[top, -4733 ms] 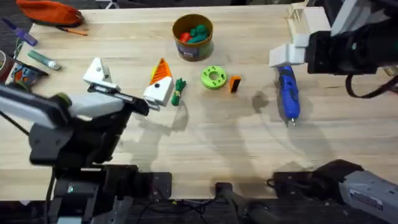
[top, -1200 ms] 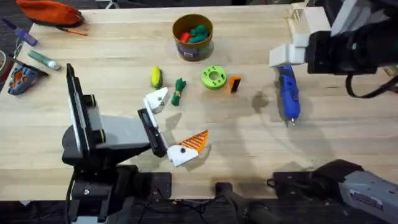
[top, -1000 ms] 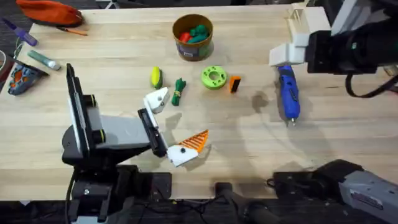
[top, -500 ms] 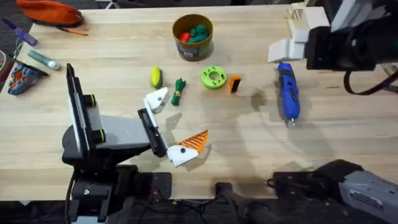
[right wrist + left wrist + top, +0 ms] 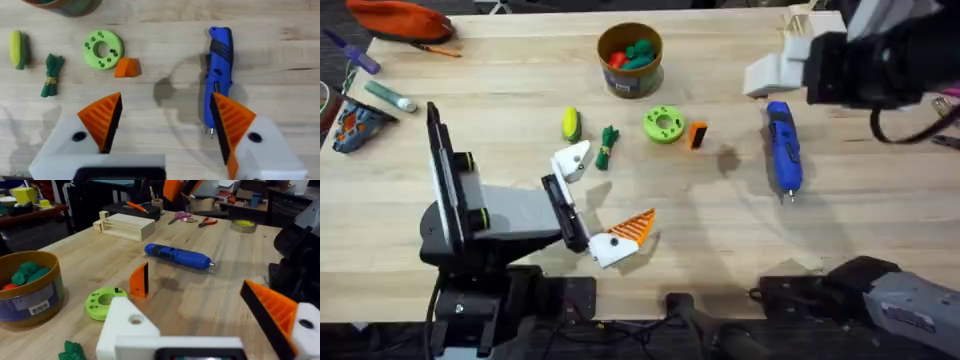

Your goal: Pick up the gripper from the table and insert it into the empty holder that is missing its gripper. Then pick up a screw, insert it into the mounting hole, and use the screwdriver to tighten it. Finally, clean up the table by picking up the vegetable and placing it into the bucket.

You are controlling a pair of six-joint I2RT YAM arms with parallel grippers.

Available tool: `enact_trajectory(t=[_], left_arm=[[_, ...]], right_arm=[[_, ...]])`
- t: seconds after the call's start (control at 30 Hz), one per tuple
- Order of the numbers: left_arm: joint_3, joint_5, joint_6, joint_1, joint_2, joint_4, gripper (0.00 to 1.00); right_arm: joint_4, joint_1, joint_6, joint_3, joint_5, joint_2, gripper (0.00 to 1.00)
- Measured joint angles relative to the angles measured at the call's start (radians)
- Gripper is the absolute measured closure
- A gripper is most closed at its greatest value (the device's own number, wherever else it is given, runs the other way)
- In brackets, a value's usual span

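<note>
Your left gripper [image 5: 600, 205] nearest, low over table [image 5: 720, 230], fingers spread wide, gripping nothing: one finger is bare white holder [image 5: 571, 161], other carries orange ribbed tip [image 5: 632, 228]. Beyond it: yellow vegetable [image 5: 570, 124], green vegetable [image 5: 608, 146], green disc [image 5: 663, 124], orange gripper [image 5: 697, 134] just beside disc. Blue screwdriver [image 5: 782, 147] lies right. Bucket [image 5: 630, 59] behind. Your right gripper [image 5: 165, 120] hovers above screwdriver, spread apart, empty.

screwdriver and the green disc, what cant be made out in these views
- Screwdriver: in the right wrist view part of its body lies behind the right gripper's orange pad.
- Green disc: whether its holes hold screws is too small to tell overhead.
- Bucket: cut off by the left wrist view's edge.
</note>
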Motion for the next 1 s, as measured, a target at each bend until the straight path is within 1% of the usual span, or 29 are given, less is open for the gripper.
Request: enact_trajectory(t=[0.1,0.13,0.17,0.4,0.57,0.6,0.8,1.0], left_arm=[[0.000,0.000,0.000,0.000,0.000,0.000,0.015],[0.000,0.000,0.000,0.000,0.000,0.000,0.015],[0.000,0.000,0.000,0.000,0.000,0.000,0.015],[0.000,0.000,0.000,0.000,0.000,0.000,0.015],[0.000,0.000,0.000,0.000,0.000,0.000,0.015],[0.000,0.000,0.000,0.000,0.000,0.000,0.015],[0.000,0.000,0.000,0.000,0.000,0.000,0.016],[0.000,0.000,0.000,0.000,0.000,0.000,0.016]], right_arm=[[-0.040,0.028,0.015,0.072,0.003,0.070,0.009],[-0.045,0.063,0.039,0.121,0.013,0.148,0.010],[-0.042,0.074,0.052,0.129,0.015,0.172,0.009],[-0.033,0.121,0.129,0.135,0.017,0.318,0.008],[-0.022,0.140,0.124,0.138,0.015,0.428,0.008],[-0.022,0.147,0.112,0.150,0.011,0.484,0.007],[-0.011,0.153,0.076,0.189,-0.012,0.552,0.006],[0.004,0.153,0.052,0.203,-0.031,0.563,0.009]])
